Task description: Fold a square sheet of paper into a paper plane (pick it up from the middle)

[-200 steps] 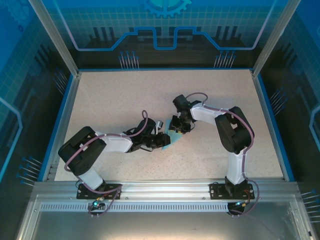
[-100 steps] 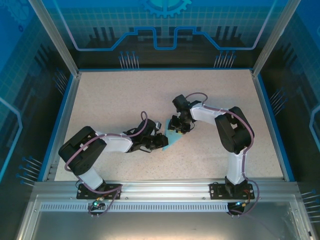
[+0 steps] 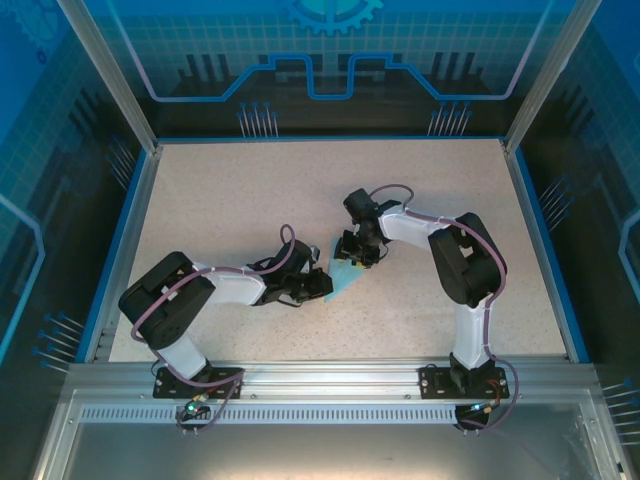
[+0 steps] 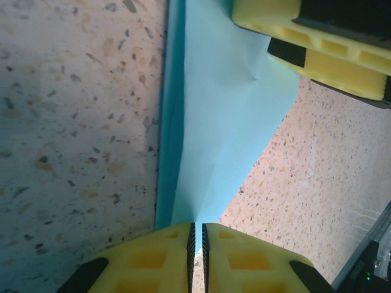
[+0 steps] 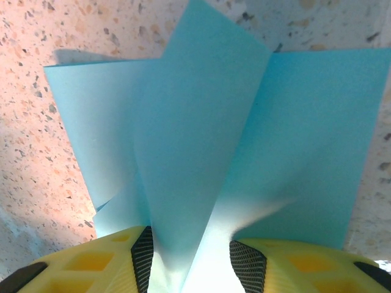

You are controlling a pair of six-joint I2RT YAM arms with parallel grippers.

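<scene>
a: left gripper (image 4: 197, 235) is pinched shut on the near end of the square sheet of paper (image 4: 226, 110). the raised crease runs straight out ahead of its fingertips.
b: and the right gripper (image 5: 189, 256)?
a: at the far end of that same crease, facing the left one. jaws apart, straddling the ridge. looks loose, not clamped.
b: so which arm has it?
a: left, most likely. the sheet lies partly folded on the table (image 3: 250, 200) between the two, long axis running gripper to gripper.
b: change from a second ago?
a: little. in the top view the left gripper has nudged slightly away from the right one. paper is in about the same spot.
</scene>
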